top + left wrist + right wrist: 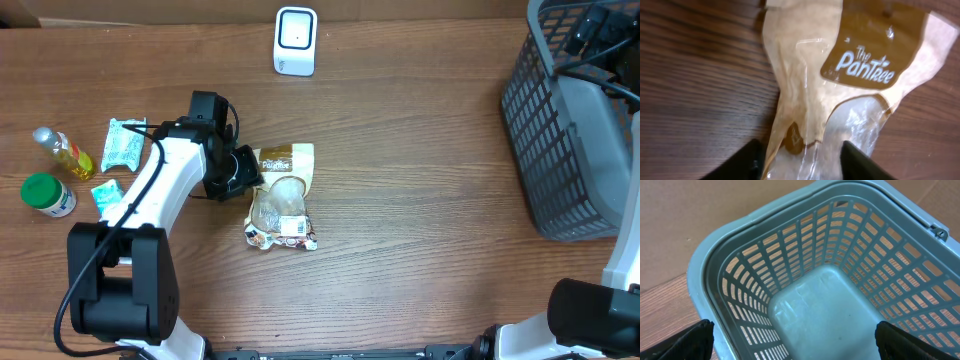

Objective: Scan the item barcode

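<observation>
Left gripper (801, 152) half-open astride crinkly tan pouch (805, 75), right gripper (794, 332) wide, empty, above latticed basket (745, 285)

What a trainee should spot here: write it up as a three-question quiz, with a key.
1. True or false: the snack bag lies inside the basket.
2. Pick one. The white scanner stands: A) near the far edge of the table, B) in the basket, C) under the snack bag.
3. Fill the gap: the right gripper hovers open above the ____.

Key: 1 false, it lies on the table; 2 A; 3 basket.
</observation>
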Controlling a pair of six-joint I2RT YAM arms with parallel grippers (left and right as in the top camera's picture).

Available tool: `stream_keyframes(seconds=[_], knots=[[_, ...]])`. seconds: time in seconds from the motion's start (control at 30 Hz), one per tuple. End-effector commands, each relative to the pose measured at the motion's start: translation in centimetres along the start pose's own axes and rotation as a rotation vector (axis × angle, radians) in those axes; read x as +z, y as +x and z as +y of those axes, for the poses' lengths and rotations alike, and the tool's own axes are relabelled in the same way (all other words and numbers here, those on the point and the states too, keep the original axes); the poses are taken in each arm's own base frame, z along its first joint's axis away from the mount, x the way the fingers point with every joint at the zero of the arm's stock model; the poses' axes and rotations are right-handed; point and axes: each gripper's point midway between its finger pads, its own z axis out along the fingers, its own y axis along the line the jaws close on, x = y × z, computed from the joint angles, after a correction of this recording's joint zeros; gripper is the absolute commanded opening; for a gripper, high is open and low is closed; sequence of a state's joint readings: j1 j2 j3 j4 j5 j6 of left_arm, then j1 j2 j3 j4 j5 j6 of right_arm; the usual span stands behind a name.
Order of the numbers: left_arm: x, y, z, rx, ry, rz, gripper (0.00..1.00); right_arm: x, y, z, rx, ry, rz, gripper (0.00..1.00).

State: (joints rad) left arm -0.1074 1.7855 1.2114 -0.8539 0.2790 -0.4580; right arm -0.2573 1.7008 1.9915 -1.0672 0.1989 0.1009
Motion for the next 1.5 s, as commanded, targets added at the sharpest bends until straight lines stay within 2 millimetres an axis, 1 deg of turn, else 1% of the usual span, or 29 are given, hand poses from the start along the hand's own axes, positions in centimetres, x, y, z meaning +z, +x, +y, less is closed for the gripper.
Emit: stream_keyframes(seconds=[0.0,0.03,0.2,0.4,0.53,0.63,0.67,0.8,0.87,1.0,1.07,1.1,1.17,1.2,1.27,1.33,1.4,1.47], knots=[[1.0,0.9,-0.4,0.094,0.032,0.055,0.66,-0.9,-0.9,-0.2,0.01,0.005,-0.031,1.0],[1.2,0.9,-0.3,0.111,0.032,0.06,0.71,-0.9,-0.9,-0.2,0.01,0.005,-0.031,1.0],[2.7,0.5,-0.2,0.213,0.04,0.072,0.8,-0.9,-0.9,-0.2,0.01,0.005,-0.032,1.0],[5.0,0.6,-1.0,0.292,0.104,0.108,0.82,-0.9,-0.9,-0.2,0.01,0.005,-0.031,1.0],[7.1,1.9,-1.8,0.347,0.144,0.17,0.79,-0.9,-0.9,-0.2,0.01,0.004,-0.032,1.0],[8.0,2.8,-1.9,0.366,0.135,0.207,0.71,-0.9,-0.9,-0.2,0.01,0.005,-0.031,1.0],[8.2,3.0,-2.0,0.37,0.134,0.212,0.67,-0.9,-0.9,-0.2,0.01,0.005,-0.031,1.0],[8.2,3.3,-2.2,0.377,0.132,0.22,0.59,-0.9,-0.9,-0.2,0.01,0.005,-0.031,1.0],[8.3,3.3,-1.7,0.377,0.103,0.219,0.59,-0.9,-0.9,-0.2,0.01,0.005,-0.031,1.0],[8.4,2.9,-0.2,0.376,0.02,0.21,0.61,-0.9,-0.9,-0.2,0.01,0.005,-0.031,1.0],[8.3,3.0,-0.1,0.358,0.014,0.213,0.57,-0.9,-0.9,-0.2,0.01,0.005,-0.031,1.0],[8.3,3.0,-0.1,0.345,0.012,0.214,0.5,-0.9,-0.9,-0.2,0.01,0.005,-0.032,1.0],[8.3,2.9,0.0,0.323,0.011,0.212,0.27,-0.9,-0.9,-0.2,0.01,0.005,-0.031,1.0],[8.3,2.8,0.1,0.301,0.008,0.21,0.21,-0.9,-0.9,-0.2,0.01,0.005,-0.031,1.0],[8.1,2.5,0.5,0.209,0.001,0.206,0.14,-0.9,-0.9,-0.2,0.01,0.005,-0.031,1.0],[7.8,2.0,1.2,0.062,-0.008,0.201,0.14,-0.9,-0.9,-0.2,0.01,0.005,-0.031,1.0],[7.3,1.5,1.5,-0.059,0.009,0.196,0.12,-0.9,-0.9,-0.2,0.01,0.005,-0.032,1.0],[6.6,0.9,1.2,-0.107,0.056,0.186,0.12,-0.9,-0.9,-0.2,0.01,0.004,-0.032,1.0]])
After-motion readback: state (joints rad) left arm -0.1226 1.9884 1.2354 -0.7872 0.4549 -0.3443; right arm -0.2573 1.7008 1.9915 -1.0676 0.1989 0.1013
